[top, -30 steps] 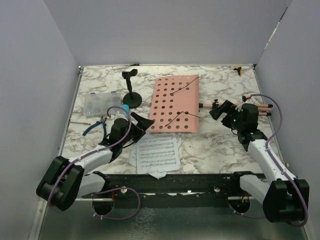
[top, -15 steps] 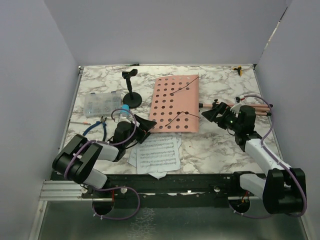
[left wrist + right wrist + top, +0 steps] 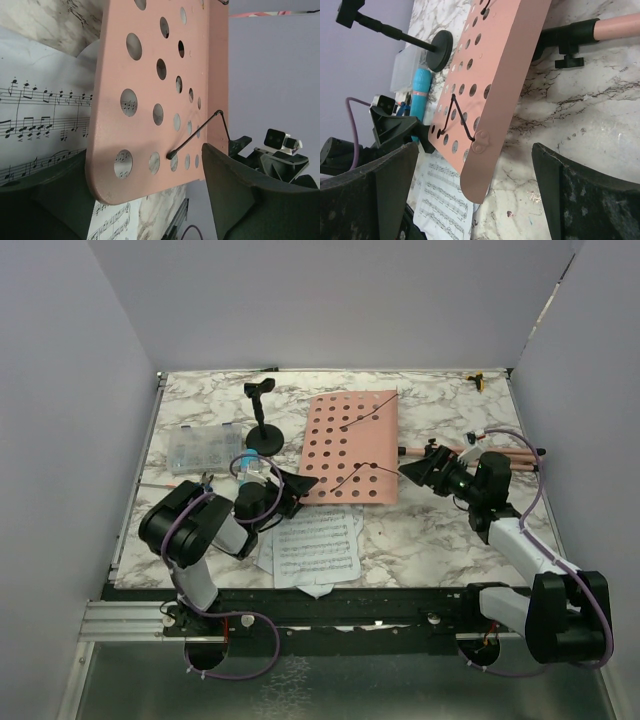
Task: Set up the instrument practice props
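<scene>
Pages lie nearest: white printed sheet-music pages (image 3: 315, 545) are spread loosely on the marbled counter (image 3: 430, 530), just ahead of the arm bases and between the two arms. Next back, the left end effector (image 3: 296, 487) points at the near left corner of the flat pink hole-punched music-stand panel (image 3: 350, 445). In the left wrist view its dark fingers (image 3: 235, 195) stand well apart with that corner in the gap between them; whether either finger touches the panel cannot be told. Printed notes show through two of the corner holes, so the panel overlaps the pages there.

On the opposite side the right end effector (image 3: 413, 468) faces the panel's near right corner. Its fingers (image 3: 365, 200) are likewise spread wide, with the corner between them. The panel lies face up on the counter (two thin black wire page-holders cross its face). Its pink tube legs with black clamps (image 3: 505, 452) stretch out to the right along the counter, behind the right wrist.

Just beside the panel's left edge lies the blue toy microphone (image 3: 421, 82), on its side. Left of it sits a clear plastic compartment box (image 3: 200, 447). Farther back the small black round-based mic stand (image 3: 264, 438) stands upright, clip at the top. At the far right corner is a small yellow object (image 3: 477, 380), too small to identify.
</scene>
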Controlling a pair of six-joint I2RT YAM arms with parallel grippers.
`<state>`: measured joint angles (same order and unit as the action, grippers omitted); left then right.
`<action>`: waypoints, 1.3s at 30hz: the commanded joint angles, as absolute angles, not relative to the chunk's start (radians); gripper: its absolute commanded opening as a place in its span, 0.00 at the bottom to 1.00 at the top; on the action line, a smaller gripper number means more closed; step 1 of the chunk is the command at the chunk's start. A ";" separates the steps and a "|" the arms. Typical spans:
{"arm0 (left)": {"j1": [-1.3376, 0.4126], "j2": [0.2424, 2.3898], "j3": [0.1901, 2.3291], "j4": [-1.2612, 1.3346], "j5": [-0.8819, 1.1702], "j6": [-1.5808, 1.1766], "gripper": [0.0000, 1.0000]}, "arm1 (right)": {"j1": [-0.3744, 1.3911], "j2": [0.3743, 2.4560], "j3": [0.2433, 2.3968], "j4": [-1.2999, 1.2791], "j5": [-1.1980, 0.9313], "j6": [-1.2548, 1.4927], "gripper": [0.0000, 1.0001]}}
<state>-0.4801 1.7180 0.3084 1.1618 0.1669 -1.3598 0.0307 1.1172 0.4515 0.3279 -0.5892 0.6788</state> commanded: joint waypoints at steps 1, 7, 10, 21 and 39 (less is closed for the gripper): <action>-0.486 1.834 0.320 1.487 0.163 -1.437 0.75 | 0.028 1.130 0.478 0.364 -0.628 0.660 1.00; -0.494 2.067 0.365 1.783 0.191 -1.549 0.56 | 0.028 1.112 0.454 0.376 -0.612 0.659 1.00; -0.507 2.065 0.356 1.783 0.158 -1.520 0.51 | 0.027 1.114 0.457 0.370 -0.614 0.649 1.00; -0.508 1.991 0.331 1.782 0.119 -1.462 0.21 | 0.027 1.149 0.477 0.378 -0.615 0.643 1.00; -0.509 1.504 0.438 1.173 0.167 -1.156 0.00 | 0.028 1.085 0.524 0.275 -0.590 0.589 1.00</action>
<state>-0.5045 1.7187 0.3431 1.3125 0.1448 -1.4494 0.0307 1.1141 0.4789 0.3241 -0.5941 0.6178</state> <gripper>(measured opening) 0.028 0.998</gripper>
